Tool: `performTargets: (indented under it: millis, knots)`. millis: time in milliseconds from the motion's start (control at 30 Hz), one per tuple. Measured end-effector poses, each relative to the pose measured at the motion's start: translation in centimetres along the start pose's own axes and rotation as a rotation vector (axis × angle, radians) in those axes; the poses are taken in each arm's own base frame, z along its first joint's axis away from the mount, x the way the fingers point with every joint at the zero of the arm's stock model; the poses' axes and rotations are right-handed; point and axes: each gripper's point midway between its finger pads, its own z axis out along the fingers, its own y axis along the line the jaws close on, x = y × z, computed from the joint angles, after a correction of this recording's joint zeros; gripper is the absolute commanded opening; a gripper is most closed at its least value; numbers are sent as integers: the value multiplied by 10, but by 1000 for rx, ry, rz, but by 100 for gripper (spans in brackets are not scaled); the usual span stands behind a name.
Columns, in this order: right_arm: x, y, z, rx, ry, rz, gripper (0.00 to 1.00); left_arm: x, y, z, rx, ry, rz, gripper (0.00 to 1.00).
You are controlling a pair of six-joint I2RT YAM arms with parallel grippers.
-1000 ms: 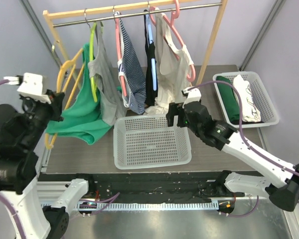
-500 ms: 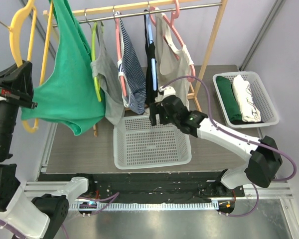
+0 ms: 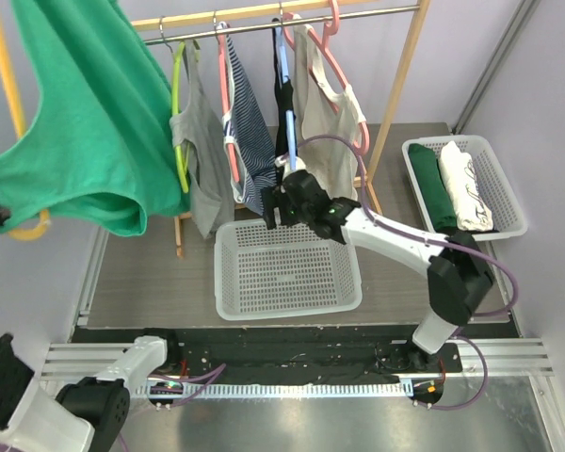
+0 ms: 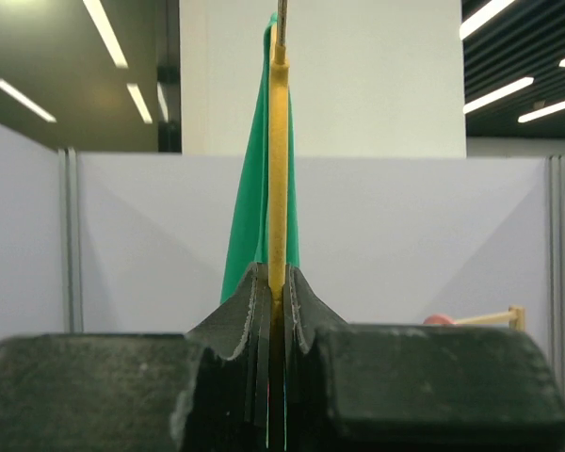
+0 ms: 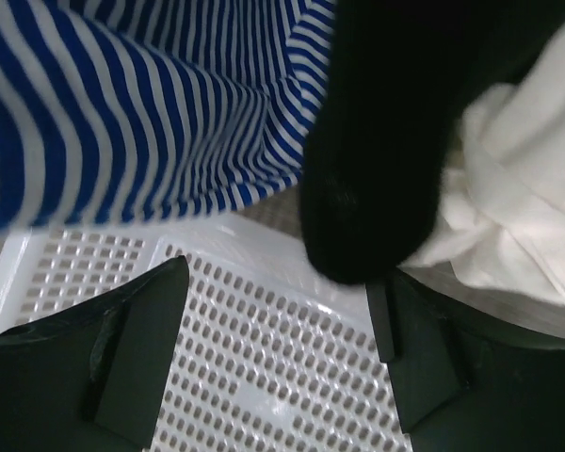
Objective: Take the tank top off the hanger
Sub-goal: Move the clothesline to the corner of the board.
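Five hangers: a yellow hanger (image 4: 278, 169), a green hanger (image 3: 177, 113), a pink hanger (image 3: 223, 85), a blue hanger (image 3: 284, 66) and a second pink hanger (image 3: 363, 141).

Five hung garments, one per hanger: a green tank top (image 3: 75, 122), a grey top (image 3: 202, 160), a striped top (image 3: 250, 141), a black top (image 3: 284, 122) and a cream top (image 3: 325, 122).

Two white baskets on the tabletop (image 3: 151, 273): a large basket (image 3: 292, 311) and a small basket (image 3: 508, 193) at the right edge.

Two folded garments in the small one: a green piece (image 3: 433, 193) and a white piece (image 3: 463, 184).

One clothes rack (image 3: 395, 94).

We find bare table (image 3: 151, 273) left of the white basket (image 3: 282, 273), with the green tank top (image 3: 85, 122) hanging high over that side. Behind the basket, hanging clothes (image 3: 250, 141) block the way. The right arm (image 3: 395, 240) crosses its back right corner.
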Motion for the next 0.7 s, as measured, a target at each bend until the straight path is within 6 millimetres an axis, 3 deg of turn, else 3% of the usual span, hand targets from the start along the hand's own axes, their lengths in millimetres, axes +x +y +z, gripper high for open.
performTargets:
  millis: [133, 233, 367, 500, 700]
  knots:
    - [-3, 8, 31, 0, 26, -2, 79, -59, -7, -16, 17, -156, 12, 0]
    - [-1, 8, 51, 1, 49, 11, 70, -83, -11, -24, 30, -227, 20, 0]
    - [6, 0, 72, 2, 84, 47, 58, -88, -14, -28, 42, -243, 24, 0]
    - [15, -15, 100, 15, 132, 88, 56, -83, -14, -27, 46, -225, 27, 0]
    - [37, -22, 142, -5, 230, 115, 54, -81, -14, -27, 47, -214, 35, 0]
